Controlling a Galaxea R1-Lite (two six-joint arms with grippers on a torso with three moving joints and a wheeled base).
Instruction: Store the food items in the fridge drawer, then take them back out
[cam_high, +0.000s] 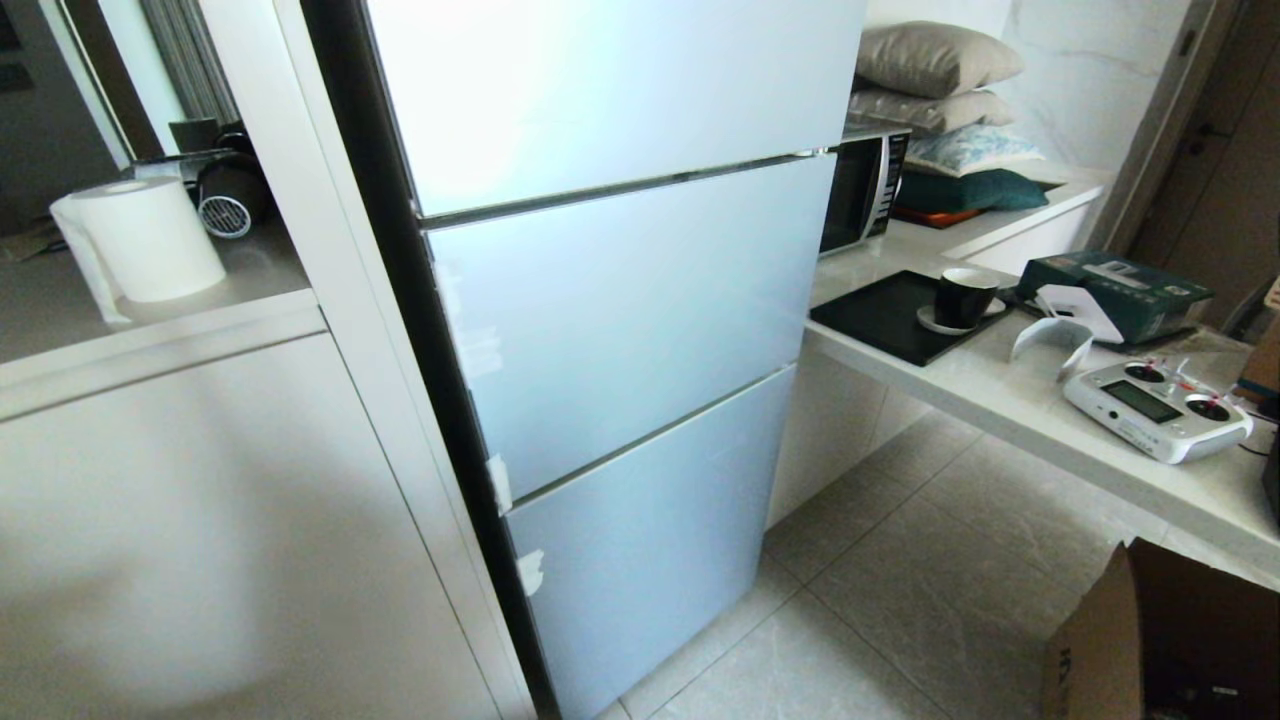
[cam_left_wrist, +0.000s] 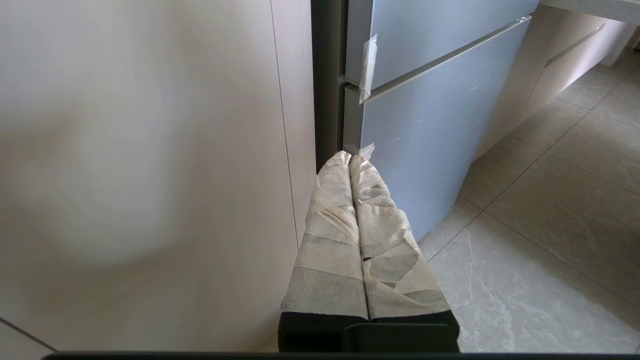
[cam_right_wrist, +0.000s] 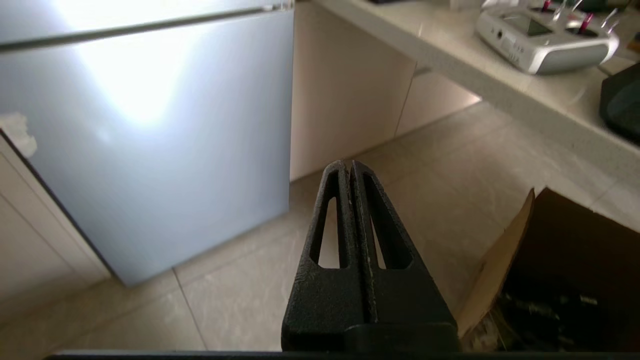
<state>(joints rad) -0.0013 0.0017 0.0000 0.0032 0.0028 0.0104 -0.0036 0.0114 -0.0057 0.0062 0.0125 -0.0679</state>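
Observation:
A pale blue fridge (cam_high: 620, 300) with three closed fronts stands before me; its lowest front (cam_left_wrist: 425, 140) also shows in the wrist views (cam_right_wrist: 145, 150). The fridge drawer and the food items are hidden behind the closed fronts. My left gripper (cam_left_wrist: 351, 157), its fingers wrapped in pale tape, is shut and empty, low beside the fridge's left edge. My right gripper (cam_right_wrist: 348, 165), plain black, is shut on nothing above the floor tiles, to the right of the fridge. Neither arm shows in the head view.
White cabinet panels (cam_high: 200, 520) flank the fridge on the left. A counter (cam_high: 1040, 410) on the right carries a black tray with a cup (cam_high: 963, 296), a microwave (cam_high: 862, 190) and a remote controller (cam_high: 1157, 408). An open cardboard box (cam_high: 1170, 640) stands on the floor at right.

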